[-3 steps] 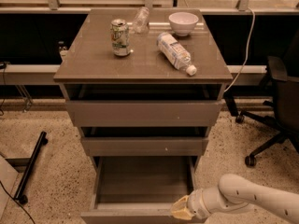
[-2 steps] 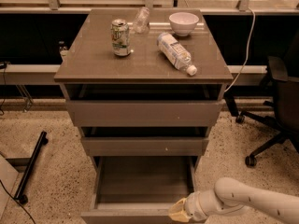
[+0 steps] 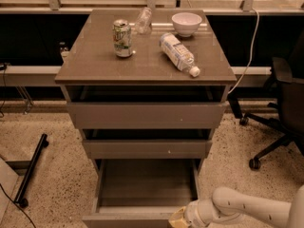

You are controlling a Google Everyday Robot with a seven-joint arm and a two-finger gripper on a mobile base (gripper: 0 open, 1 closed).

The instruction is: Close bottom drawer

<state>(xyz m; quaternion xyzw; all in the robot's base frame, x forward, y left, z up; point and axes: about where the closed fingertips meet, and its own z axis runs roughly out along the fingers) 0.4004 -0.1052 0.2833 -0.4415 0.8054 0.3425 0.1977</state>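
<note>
The bottom drawer (image 3: 142, 184) of the grey-brown cabinet stands pulled far out, its shallow grey box open and bare inside. Its flat front (image 3: 124, 220) is at the lower edge of the camera view. My gripper (image 3: 176, 218) sits at the right end of that front, at the frame's bottom edge, on a white arm coming in from the lower right. The middle drawer (image 3: 147, 148) and top drawer (image 3: 146, 115) above it stand slightly out.
On the cabinet top (image 3: 90, 61) are a soda can (image 3: 122, 38), a lying plastic bottle (image 3: 178, 54), a white bowl (image 3: 186, 23) and a small clear bottle (image 3: 142, 20). An office chair (image 3: 282, 108) stands right. A black bar (image 3: 29, 171) lies on the floor left.
My gripper and arm have moved down at the bottom drawer's front. The drawer looks unmoved.
</note>
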